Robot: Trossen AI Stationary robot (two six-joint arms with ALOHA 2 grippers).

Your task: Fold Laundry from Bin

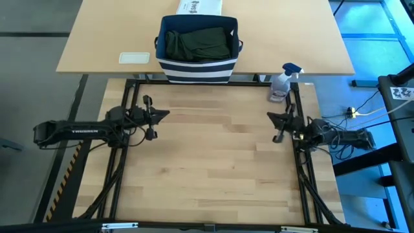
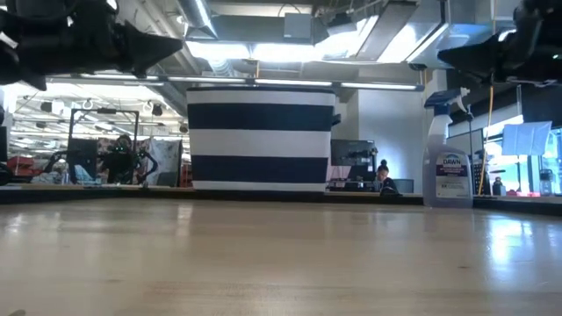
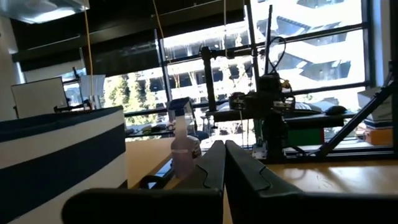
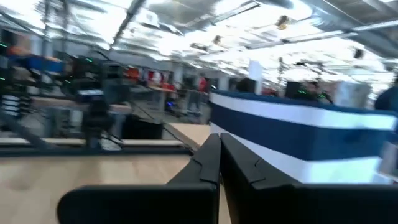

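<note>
The bin (image 1: 197,52), a navy fabric basket with white stripes, stands at the table's far edge, middle; it also shows in the low view (image 2: 261,136). Olive-green laundry (image 1: 199,43) lies bunched inside it. My left gripper (image 1: 165,115) hovers at the table's left side, shut, with nothing between its fingers (image 3: 222,163). My right gripper (image 1: 272,118) hovers at the right side, shut and empty too (image 4: 219,155). Both point inward over the bare wood and stand well short of the bin.
A clear spray bottle with a blue top (image 1: 283,83) stands at the far right, near my right gripper. Behind the bin lies a white printed box (image 1: 199,6), and left of the bin a flat white card (image 1: 134,57). Bare wooden tabletop (image 1: 213,155) stretches between the arms.
</note>
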